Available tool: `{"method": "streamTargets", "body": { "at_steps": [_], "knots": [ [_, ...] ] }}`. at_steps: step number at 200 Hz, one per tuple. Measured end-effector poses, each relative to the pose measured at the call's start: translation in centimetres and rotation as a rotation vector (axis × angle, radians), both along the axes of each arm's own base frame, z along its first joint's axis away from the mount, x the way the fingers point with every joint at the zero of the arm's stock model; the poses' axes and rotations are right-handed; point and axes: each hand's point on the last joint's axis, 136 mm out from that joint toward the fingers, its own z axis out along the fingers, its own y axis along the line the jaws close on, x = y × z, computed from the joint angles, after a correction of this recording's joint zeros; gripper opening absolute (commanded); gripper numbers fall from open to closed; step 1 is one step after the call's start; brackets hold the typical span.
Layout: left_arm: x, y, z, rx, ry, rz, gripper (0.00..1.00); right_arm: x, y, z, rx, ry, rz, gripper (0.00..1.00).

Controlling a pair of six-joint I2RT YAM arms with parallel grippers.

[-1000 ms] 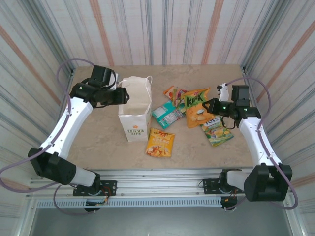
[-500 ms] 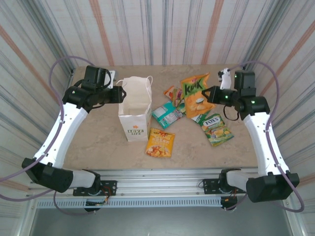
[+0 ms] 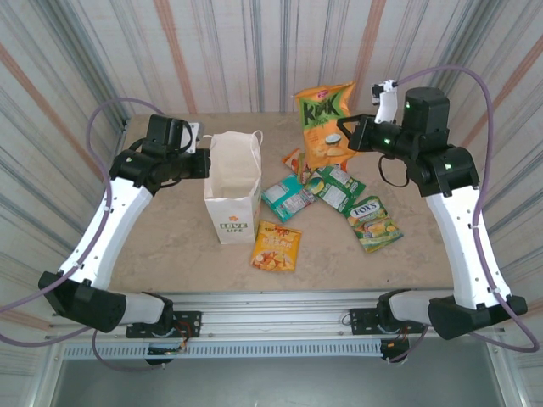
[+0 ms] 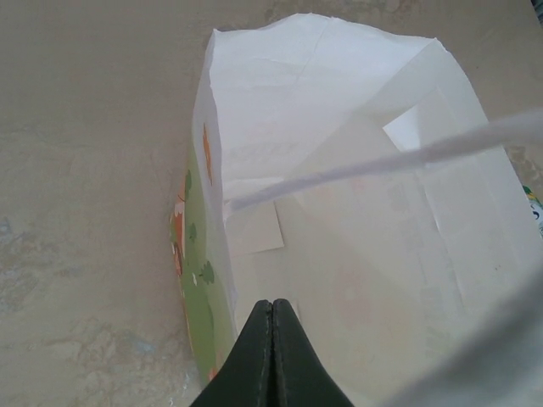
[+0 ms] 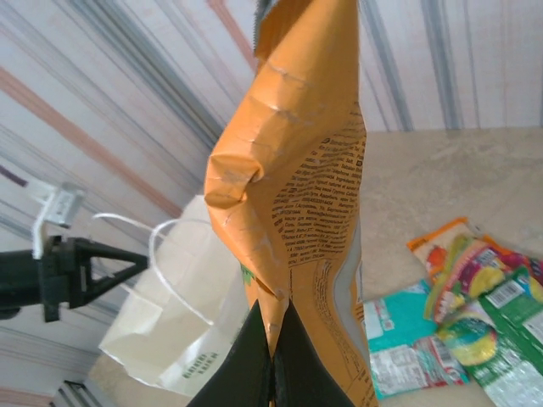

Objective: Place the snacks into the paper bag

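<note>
Paper bag (image 3: 233, 191) stands upright on the table (image 3: 170, 242), left of centre, mouth open, its "LOVE LIFE" face toward the arm bases. Left tool (image 4: 271, 303) sits at the bag's left top rim, its fingers pressed flat together with no gap. From the wrist view they lie over the white inner wall, and I cannot tell whether paper is caught between them (the rim nearest that camera is hidden behind the fingers). One twisted handle (image 4: 382, 165) runs slantwise across the open mouth. Right tool (image 5: 271, 309) is clamped on the right side edge of a tall orange packet (image 3: 325, 123). That packet hangs upright in the air over the back right part of the table, well apart from the bag and higher than its rim, green lettering facing the top camera. The other snacks lie flat on the table to the right of the bag. A teal packet (image 3: 288, 197) is just beside the bag's right side, with a green packet (image 3: 337, 186) touching it on the right. A yellow-green Fox's packet (image 3: 374, 223) lies nearer the right arm. A small orange packet (image 3: 276, 246) sits by the bag's front right corner. A red-orange packet (image 3: 294, 159) lies behind the teal one, its right part hidden by the held packet in the top view.
</note>
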Motion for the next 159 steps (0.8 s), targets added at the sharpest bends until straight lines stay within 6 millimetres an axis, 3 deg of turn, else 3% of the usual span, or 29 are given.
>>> {"method": "streamTargets", "body": {
  "at_steps": [48,103,135,159],
  "knots": [
    [0.0,-0.1,-0.1,-0.011,-0.005,-0.001,0.00,-0.8,4.3,2.5,0.055,-0.058,0.084,0.00],
    [0.0,-0.1,-0.2,-0.028,-0.013,0.010,0.00,-0.4,11.5,2.4,0.184,0.004,0.172,0.00],
    [-0.1,-0.2,-0.2,-0.040,-0.010,0.019,0.00,0.4,13.7,2.1,0.267,0.065,0.143,0.00],
    [-0.2,-0.2,-0.2,-0.045,-0.010,0.019,0.00,-0.1,15.0,2.4,0.311,0.078,0.129,0.00]
  ]
}}
